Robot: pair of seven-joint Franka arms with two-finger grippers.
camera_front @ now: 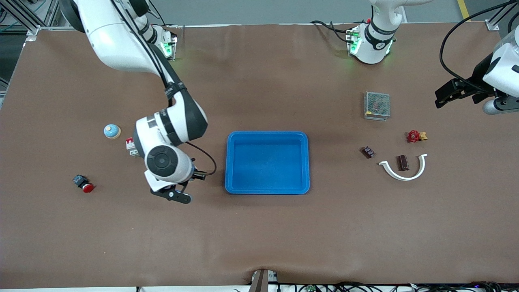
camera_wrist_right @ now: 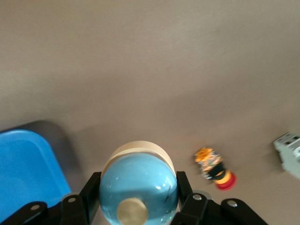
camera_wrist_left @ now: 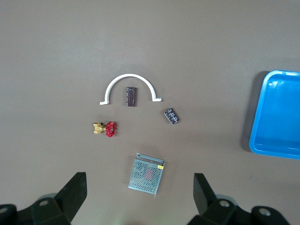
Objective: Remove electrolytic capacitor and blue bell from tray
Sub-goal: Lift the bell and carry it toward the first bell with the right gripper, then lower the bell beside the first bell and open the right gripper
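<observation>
In the right wrist view my right gripper [camera_wrist_right: 138, 199] is shut on a blue dome bell [camera_wrist_right: 138, 185] with a tan base and a brass button. In the front view this gripper [camera_front: 172, 194] hangs over the table beside the blue tray [camera_front: 233, 162]; its hand hides what it holds. Another blue bell [camera_front: 112, 131] sits on the table toward the right arm's end. Two small dark capacitor-like parts [camera_front: 368, 152] [camera_front: 402, 162] lie toward the left arm's end and also show in the left wrist view [camera_wrist_left: 171, 116] [camera_wrist_left: 131, 96]. My left gripper [camera_front: 446, 95] [camera_wrist_left: 138, 197] is open and empty, high above them.
A white curved clip [camera_front: 405, 175] surrounds one dark part. A red-handled brass valve [camera_front: 415, 136] and a metal mesh box [camera_front: 377, 105] lie close by. A white breaker [camera_front: 131, 147] and a red push button [camera_front: 84, 184] lie near the right arm.
</observation>
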